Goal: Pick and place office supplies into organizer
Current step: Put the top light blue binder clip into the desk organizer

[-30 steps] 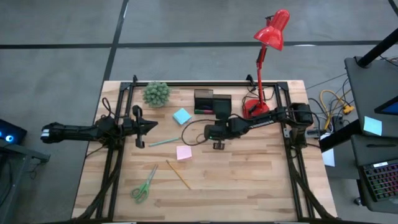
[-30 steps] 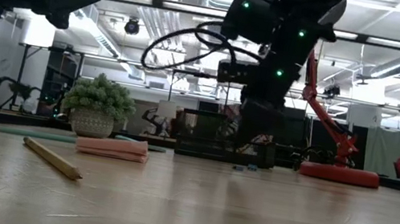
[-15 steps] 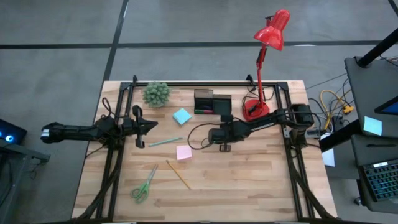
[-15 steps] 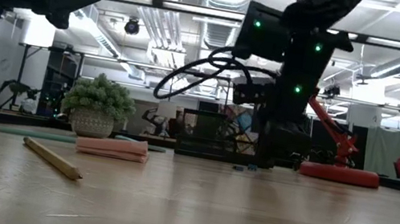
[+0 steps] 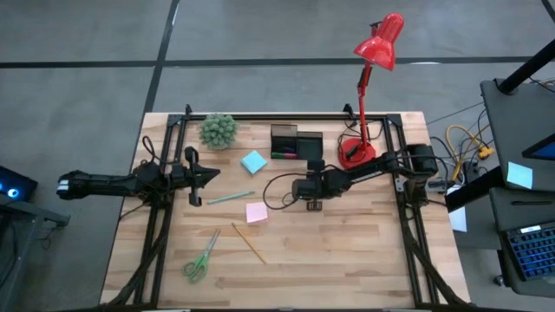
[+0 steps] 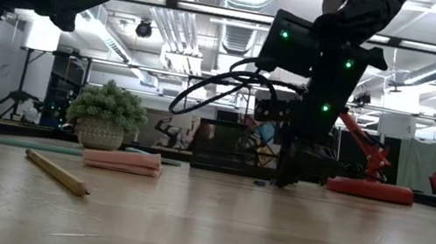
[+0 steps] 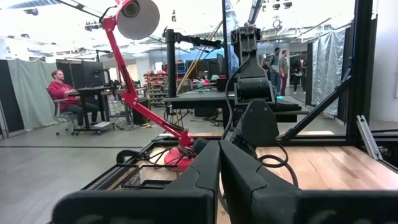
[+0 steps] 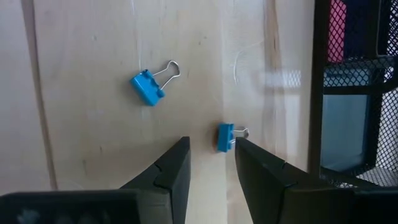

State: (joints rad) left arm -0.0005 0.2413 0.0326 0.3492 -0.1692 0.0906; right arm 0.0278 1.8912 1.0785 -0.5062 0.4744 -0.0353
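Note:
My right gripper (image 5: 309, 202) (image 8: 211, 144) is open and points down at the table, just in front of the black mesh organizer (image 5: 295, 142) (image 8: 354, 93). Its fingers stand on either side of a small blue binder clip (image 8: 224, 137) that lies on the wood. A second blue binder clip (image 8: 149, 86) lies farther off. In the low view the fingertips (image 6: 284, 179) reach almost to the tabletop. My left gripper (image 5: 211, 173) (image 7: 219, 163) is shut and waits above the table's left side. A light-blue sticky pad (image 5: 253, 161), pink sticky pad (image 5: 256, 212), teal pen (image 5: 230, 198), yellow pencil (image 5: 249, 243) and green scissors (image 5: 201, 256) lie flat.
A small potted plant (image 5: 218, 130) stands at the far left. The red lamp's base (image 5: 354, 154) sits right of the organizer, close to my right arm. A dark cable (image 5: 279, 189) loops beside the right gripper. Bare wood lies along the near right part of the table (image 5: 364, 251).
My right gripper has moved a little toward the table's right edge and come down, from slightly higher above the wood to just over it by the organizer. The left arm and the supplies have kept still.

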